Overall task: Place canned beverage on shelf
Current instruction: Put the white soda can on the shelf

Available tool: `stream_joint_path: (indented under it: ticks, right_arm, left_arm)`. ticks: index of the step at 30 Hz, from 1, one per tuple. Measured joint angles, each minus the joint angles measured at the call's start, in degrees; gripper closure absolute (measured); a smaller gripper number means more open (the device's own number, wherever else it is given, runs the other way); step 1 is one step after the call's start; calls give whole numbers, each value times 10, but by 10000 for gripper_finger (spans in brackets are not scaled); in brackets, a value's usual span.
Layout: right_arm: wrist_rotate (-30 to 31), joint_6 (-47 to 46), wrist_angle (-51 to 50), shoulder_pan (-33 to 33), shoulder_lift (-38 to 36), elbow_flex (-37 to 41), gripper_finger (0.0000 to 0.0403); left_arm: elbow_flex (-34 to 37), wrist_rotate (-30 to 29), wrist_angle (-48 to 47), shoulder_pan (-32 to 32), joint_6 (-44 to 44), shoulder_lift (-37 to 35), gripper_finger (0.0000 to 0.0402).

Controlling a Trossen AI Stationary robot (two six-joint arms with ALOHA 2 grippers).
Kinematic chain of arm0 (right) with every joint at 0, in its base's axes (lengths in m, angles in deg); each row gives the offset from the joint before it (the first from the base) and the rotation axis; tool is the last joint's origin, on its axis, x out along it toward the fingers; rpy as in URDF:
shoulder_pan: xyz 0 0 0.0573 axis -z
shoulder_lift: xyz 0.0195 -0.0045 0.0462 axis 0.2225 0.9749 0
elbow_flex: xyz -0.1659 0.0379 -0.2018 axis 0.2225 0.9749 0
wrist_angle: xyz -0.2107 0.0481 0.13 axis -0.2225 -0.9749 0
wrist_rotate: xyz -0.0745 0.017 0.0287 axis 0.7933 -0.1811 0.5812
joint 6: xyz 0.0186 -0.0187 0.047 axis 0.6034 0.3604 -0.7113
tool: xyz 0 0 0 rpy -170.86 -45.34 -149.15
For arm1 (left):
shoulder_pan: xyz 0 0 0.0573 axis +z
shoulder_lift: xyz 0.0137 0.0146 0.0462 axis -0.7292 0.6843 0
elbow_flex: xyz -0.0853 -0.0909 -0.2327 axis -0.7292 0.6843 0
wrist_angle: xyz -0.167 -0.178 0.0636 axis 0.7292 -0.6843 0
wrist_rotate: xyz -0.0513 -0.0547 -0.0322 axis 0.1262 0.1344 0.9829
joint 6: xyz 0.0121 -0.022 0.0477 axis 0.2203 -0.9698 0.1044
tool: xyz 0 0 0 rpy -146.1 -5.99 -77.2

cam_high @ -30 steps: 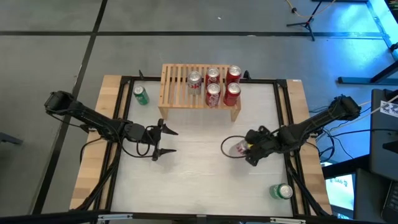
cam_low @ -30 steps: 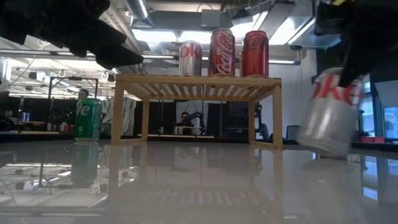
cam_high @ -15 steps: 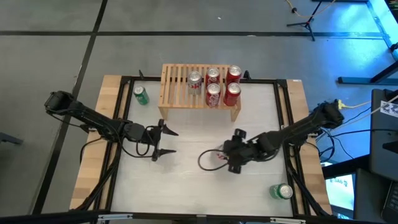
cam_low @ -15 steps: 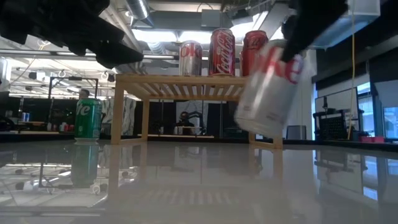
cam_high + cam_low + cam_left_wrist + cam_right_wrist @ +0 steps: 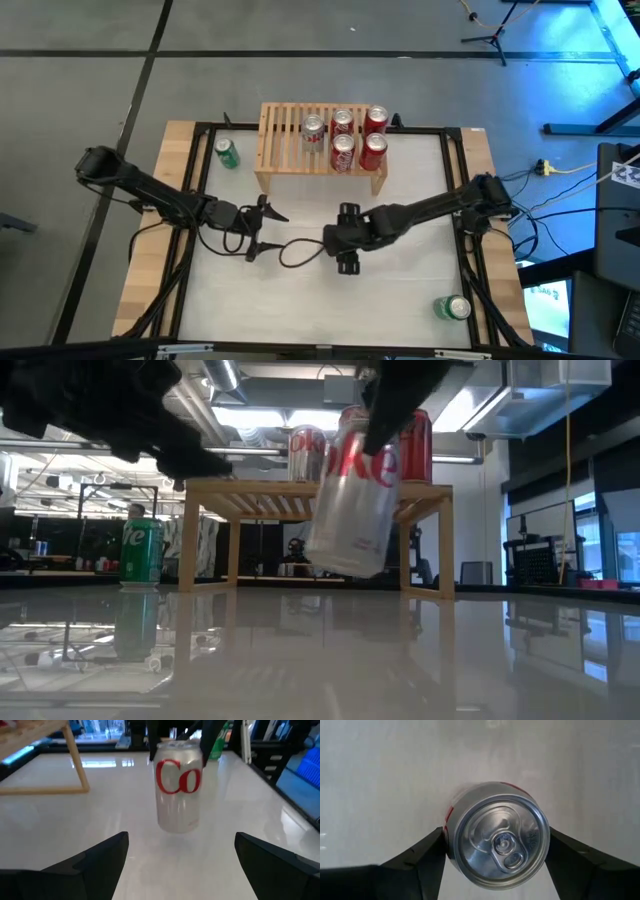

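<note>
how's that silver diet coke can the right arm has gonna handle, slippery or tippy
The silver can hangs tilted in the right end effector, pinched by its sides, so it probably pivots a little in the grip. Its glossy metal wall looks smooth, so it could well slip. Tall and narrow, it would likely tip if set down tilted, and roll once on its side.

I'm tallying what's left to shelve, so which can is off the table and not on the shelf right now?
The silver can, tilted in the right gripper above mid-table. Five cans stand on the shelf; two green cans stand on the table.
</note>
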Motion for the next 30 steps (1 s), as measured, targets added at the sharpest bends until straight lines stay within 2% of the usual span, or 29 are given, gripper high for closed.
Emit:
stream_joint_path:
  ticks: [5,10,23,30]
  right_arm:
    - [-31,37,15,11,20,-18,129]
    - [-32,45,10,18,28,-17,127]
    - [-29,60,7,17,53,-17,126]
    - [-27,62,11,17,54,-18,88]
  left_arm:
    - [0,4,47,0,0,43,46]
    - [1,6,70,0,0,71,46]
    - [1,6,80,0,4,74,46]
    - [1,6,80,0,4,74,46]
